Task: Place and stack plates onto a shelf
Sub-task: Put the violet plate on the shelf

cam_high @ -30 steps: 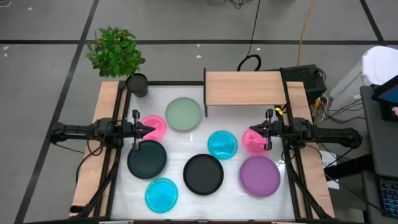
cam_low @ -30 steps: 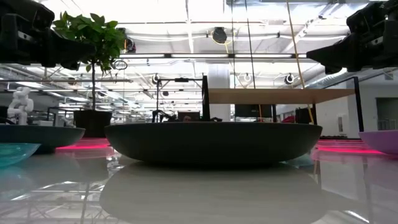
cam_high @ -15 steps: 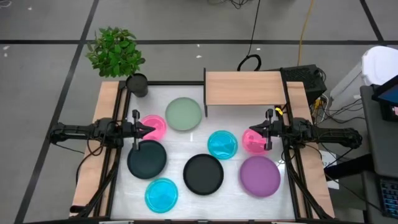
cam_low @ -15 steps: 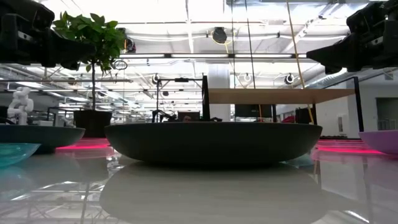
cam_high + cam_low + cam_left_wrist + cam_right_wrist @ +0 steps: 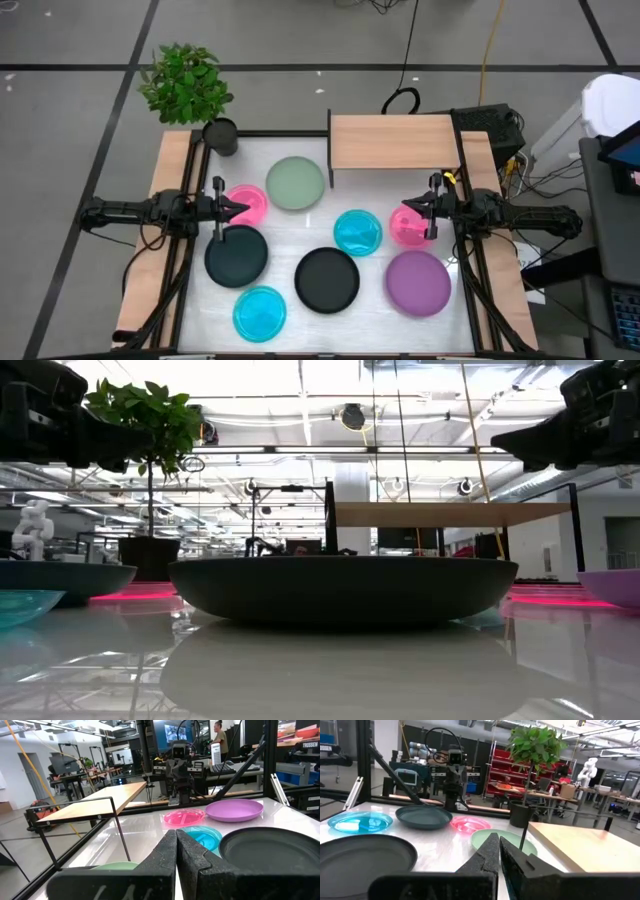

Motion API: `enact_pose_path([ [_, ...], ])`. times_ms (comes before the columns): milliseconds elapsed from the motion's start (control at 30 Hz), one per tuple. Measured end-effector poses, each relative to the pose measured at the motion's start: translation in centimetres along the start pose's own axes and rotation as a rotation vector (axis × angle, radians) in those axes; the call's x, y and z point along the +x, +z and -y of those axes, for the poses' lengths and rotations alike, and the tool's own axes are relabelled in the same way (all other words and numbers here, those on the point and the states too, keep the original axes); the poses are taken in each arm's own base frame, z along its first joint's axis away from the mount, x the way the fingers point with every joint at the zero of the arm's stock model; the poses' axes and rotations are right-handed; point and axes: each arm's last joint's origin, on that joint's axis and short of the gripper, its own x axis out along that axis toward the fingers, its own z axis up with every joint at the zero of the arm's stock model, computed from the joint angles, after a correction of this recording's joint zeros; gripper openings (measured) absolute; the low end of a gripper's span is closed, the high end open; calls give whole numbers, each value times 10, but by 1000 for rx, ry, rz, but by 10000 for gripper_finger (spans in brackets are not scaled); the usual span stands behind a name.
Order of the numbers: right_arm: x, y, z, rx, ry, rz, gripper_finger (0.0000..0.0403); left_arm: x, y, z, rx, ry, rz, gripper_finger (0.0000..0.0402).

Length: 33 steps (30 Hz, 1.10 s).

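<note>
Several round plates lie flat on the white tabletop: pink (image 5: pixel 247 204), pale green (image 5: pixel 296 183), cyan (image 5: pixel 357 231), pink (image 5: pixel 408 227), black (image 5: pixel 237 255), black (image 5: pixel 327 279), cyan (image 5: pixel 259 311) and purple (image 5: pixel 418 283). The light-wood shelf (image 5: pixel 392 141) stands at the far edge, bare on top. My left gripper (image 5: pixel 242 208) hovers level over the left pink plate, shut and empty (image 5: pixel 176 847). My right gripper (image 5: pixel 403 209) hovers level over the right pink plate, also shut and empty (image 5: pixel 495 851). The two grippers point at each other across the table.
A small dark plant pot (image 5: pixel 221 135) with a green plant stands at the far left corner. Wooden side rails (image 5: pixel 165 230) run along both sides of the table. The plates lie close together, with narrow strips of bare table (image 5: pixel 300 232) between them.
</note>
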Motion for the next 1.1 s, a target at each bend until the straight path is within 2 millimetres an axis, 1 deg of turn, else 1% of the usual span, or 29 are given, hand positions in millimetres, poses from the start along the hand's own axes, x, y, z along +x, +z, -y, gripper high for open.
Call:
enact_pose_path([
  [133,1,-4,-1,46,10,-64,0,0,0,0,0,0,0,4],
  [233,1,14,2,72,8,-56,0,0,0,0,0,0,0,4],
  [333,4,25,4,82,13,-95,0,0,0,0,0,1,0,4],
  [467,10,49,7,97,11,-89,0,0,0,0,0,0,0,4],
  [567,15,63,9,99,17,-137,0,0,0,0,0,0,1,4],
  [733,25,95,14,141,16,-160,0,0,0,0,0,0,1,4],
  [933,38,129,18,136,21,-209,0,0,0,0,0,0,1,4],
  [1100,47,149,21,120,27,-254,0,0,0,0,0,0,1,4],
])
